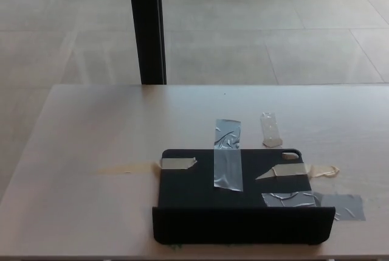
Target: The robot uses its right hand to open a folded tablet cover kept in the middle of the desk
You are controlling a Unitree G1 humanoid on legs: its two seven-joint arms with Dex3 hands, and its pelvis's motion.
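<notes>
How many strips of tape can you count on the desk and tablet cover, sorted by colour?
Grey tape strips: 2
Beige or clear tape strips: 3
Total: 5

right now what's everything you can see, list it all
tablet cover: one, black, flat on the desk near its front edge, near flap standing up
grey tape: two strips, silver-grey, one across the cover's far edge, one at its right front corner running onto the desk
tan tape: about four pieces, beige or clear, on the cover's left and right sides and one loose on the desk behind it
desk: one, light wood, fills the lower picture
post: one, black, upright behind the desk
floor: grey tiles, beyond the desk
robot hands: none in view
</notes>
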